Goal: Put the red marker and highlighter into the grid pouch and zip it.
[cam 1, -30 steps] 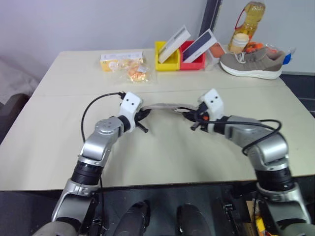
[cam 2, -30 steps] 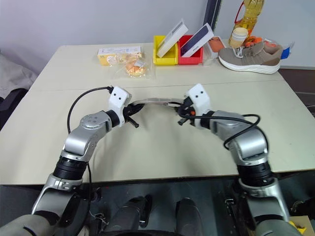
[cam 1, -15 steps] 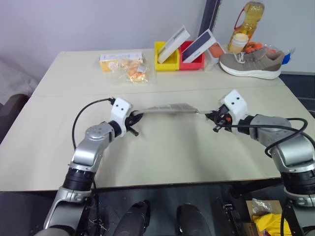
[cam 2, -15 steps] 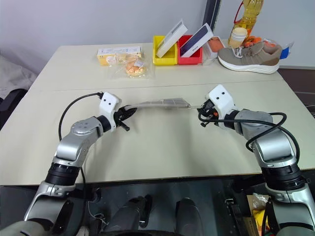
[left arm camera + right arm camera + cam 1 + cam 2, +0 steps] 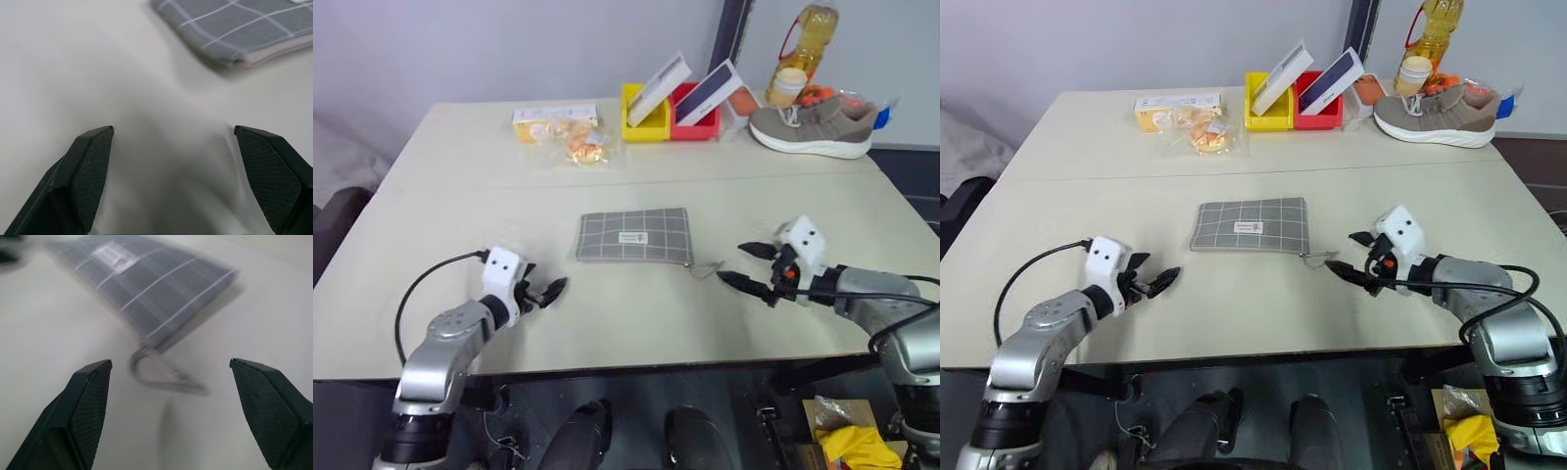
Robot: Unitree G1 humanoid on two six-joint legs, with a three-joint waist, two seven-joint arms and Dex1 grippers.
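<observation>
The grid pouch point(image 5: 634, 236) lies flat near the middle of the pale table point(image 5: 440, 196), its white label facing up and its pull cord point(image 5: 707, 268) trailing off the corner nearest the right arm. The zip looks closed along its length, though the wrist views are too soft to be sure. The left gripper point(image 5: 546, 291) hovers low over the table well to the left of the pouch, its 2 black fingers spread wide with nothing between them; its wrist view shows one corner of the pouch beyond the fingertips point(image 5: 93, 147). The right gripper point(image 5: 744, 266) sits on the other side, just beside the cord's loop, its jaws likewise released and empty, pointing toward the pouch. Neither gripper touches the pouch. At the far edge of the table stand a yellow bin point(image 5: 644, 121) and a red bin point(image 5: 697, 118), each holding a tilted box, with a bag of snacks point(image 5: 576, 143) to their left and a grey shoe point(image 5: 813, 124) and an oil bottle point(image 5: 811, 29) to their right.
</observation>
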